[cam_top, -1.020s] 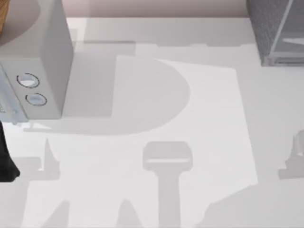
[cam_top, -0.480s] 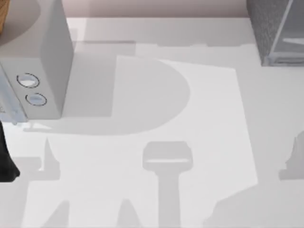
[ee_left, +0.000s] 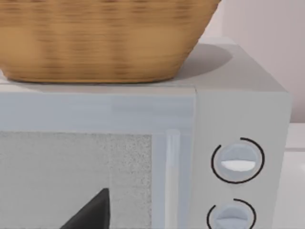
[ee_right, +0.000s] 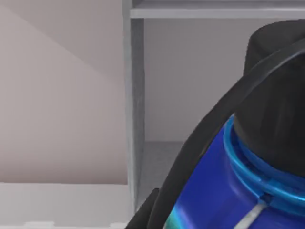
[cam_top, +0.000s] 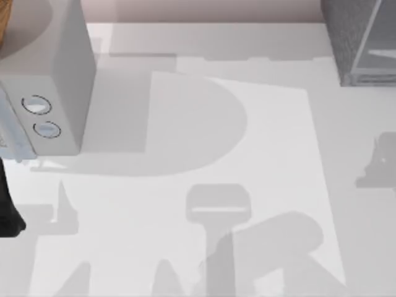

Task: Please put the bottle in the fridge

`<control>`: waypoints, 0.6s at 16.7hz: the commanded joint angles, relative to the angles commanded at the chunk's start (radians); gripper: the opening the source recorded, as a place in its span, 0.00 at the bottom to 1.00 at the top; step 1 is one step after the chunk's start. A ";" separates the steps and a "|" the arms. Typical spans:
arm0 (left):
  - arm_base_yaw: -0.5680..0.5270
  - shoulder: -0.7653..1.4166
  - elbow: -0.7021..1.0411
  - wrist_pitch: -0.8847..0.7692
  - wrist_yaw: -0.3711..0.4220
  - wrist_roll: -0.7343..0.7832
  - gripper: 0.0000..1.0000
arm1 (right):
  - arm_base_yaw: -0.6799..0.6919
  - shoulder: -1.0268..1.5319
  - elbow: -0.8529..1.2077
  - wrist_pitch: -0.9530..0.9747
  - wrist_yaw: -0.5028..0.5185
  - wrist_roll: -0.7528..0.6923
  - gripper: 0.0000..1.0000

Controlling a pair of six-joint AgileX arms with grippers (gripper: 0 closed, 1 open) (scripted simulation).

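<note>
The bottle point(ee_right: 267, 143) fills the near side of the right wrist view, with its black cap, blue shoulder and a hint of teal below. My right gripper point(ee_right: 224, 191) is shut on it, and one black finger point(ee_right: 195, 152) curves across its side. Just beyond it stands the fridge point(ee_right: 134, 95), showing a pale grey frame post and a pale inner space under a shelf edge. In the top view the fridge point(cam_top: 359, 37) is the dark speckled cabinet at the far right corner. My left arm point(cam_top: 7, 210) is parked at the table's left edge.
A light grey box with two round dials point(cam_top: 46, 80) stands at the far left, with a woven basket point(ee_left: 100, 38) on top of it. The white table point(cam_top: 204, 124) carries arm shadows along its near side and right edge.
A broad arm shadow has spread over the near right of the table, and the small shadow at the right edge has shifted farther back. The left arm has not moved.
</note>
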 joint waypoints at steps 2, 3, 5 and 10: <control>0.000 0.000 0.000 0.000 0.000 0.000 1.00 | -0.030 0.202 0.091 0.105 -0.021 0.000 0.01; 0.000 0.000 0.000 0.000 0.000 0.000 1.00 | -0.046 0.309 0.138 0.159 -0.033 -0.001 0.01; 0.000 0.000 0.000 0.000 0.000 0.000 1.00 | -0.077 0.525 0.233 0.268 -0.055 -0.002 0.01; 0.000 0.000 0.000 0.000 0.000 0.000 1.00 | -0.149 1.045 0.459 0.528 -0.111 -0.004 0.01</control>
